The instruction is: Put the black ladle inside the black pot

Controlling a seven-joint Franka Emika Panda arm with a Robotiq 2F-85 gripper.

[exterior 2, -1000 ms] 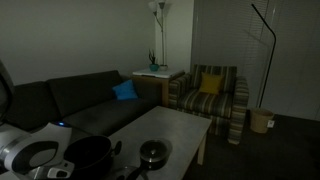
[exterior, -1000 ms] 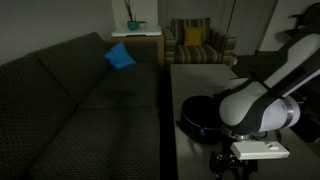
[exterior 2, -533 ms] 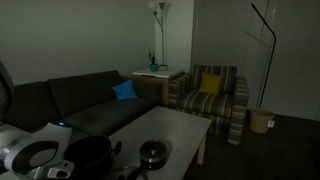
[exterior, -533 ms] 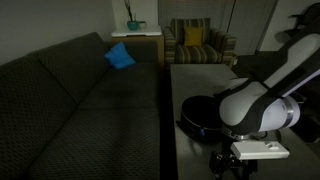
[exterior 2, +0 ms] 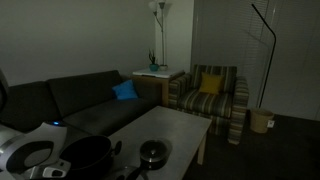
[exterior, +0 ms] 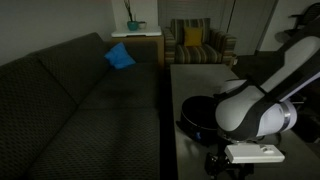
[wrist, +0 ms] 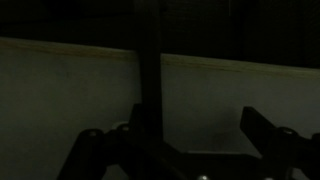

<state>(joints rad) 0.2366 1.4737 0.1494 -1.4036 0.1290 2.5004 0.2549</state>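
The room is very dark. The black pot (exterior: 198, 112) stands on the pale table, just behind my arm; it also shows in an exterior view (exterior 2: 88, 154). My gripper (exterior: 226, 166) hangs low over the table's near end, in front of the pot. In the wrist view my gripper (wrist: 198, 116) is open, its two fingers (wrist: 262, 128) wide apart. A slim dark upright bar (wrist: 150, 60), apparently the black ladle's handle, runs beside the left finger, not clamped. The ladle's bowl is hidden.
A glass lid with a knob (exterior 2: 153, 153) lies on the table beside the pot. A dark sofa (exterior: 70, 95) runs along the table's side. A striped armchair (exterior 2: 212, 95) stands beyond the table's far end.
My arm has barely moved. The pot and lid have not moved.
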